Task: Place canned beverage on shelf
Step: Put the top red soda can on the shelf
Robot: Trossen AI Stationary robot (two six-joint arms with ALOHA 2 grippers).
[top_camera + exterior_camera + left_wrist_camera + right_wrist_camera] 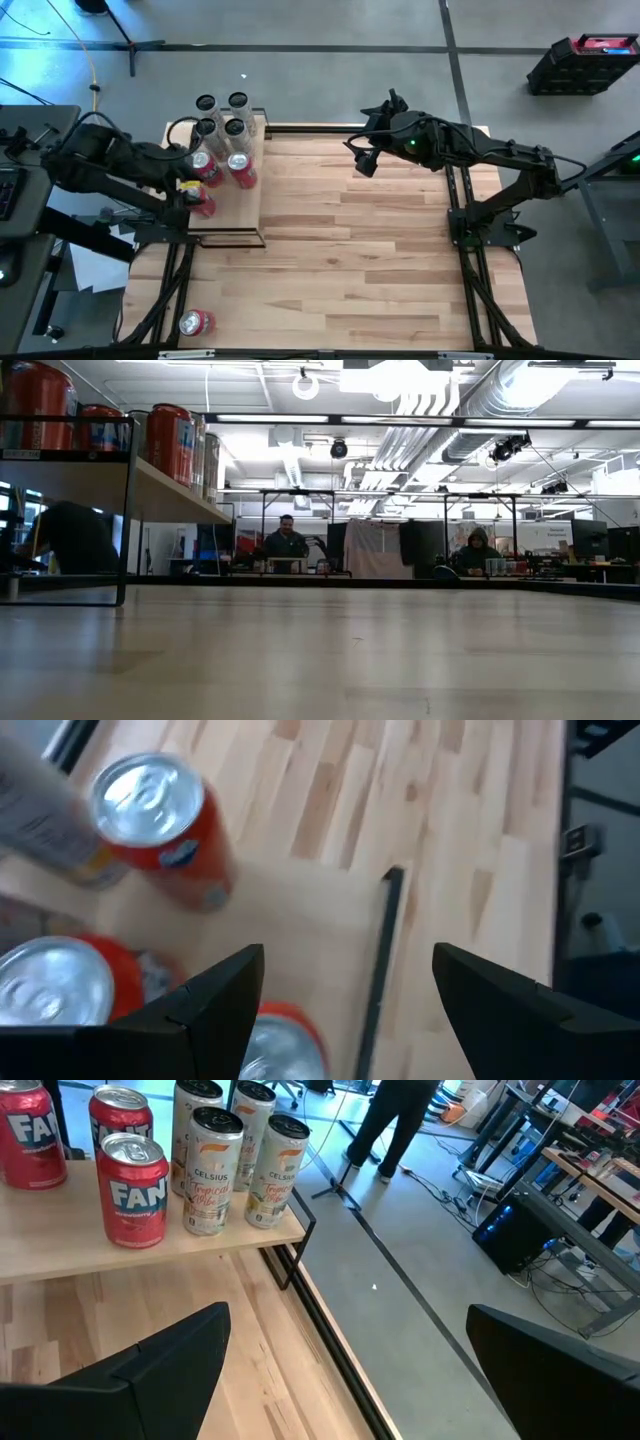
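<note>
- Left gripper (192,195) over shelf (235,215), fingers spread around a red can (201,203) standing on the board, not visibly pinching it.
- Two more red cans (240,169) and four tall cans (222,115) upright at far end.
- Right gripper (362,160) spread wide, empty, above far table (380,260) edge.
- One red can (194,323) standing on table, near edge, well apart from shelf.

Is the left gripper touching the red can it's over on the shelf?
Cannot tell. In the left wrist view the left gripper stands open above the red can, whose top shows between its fingers; no view shows contact or a gap plainly.
</note>
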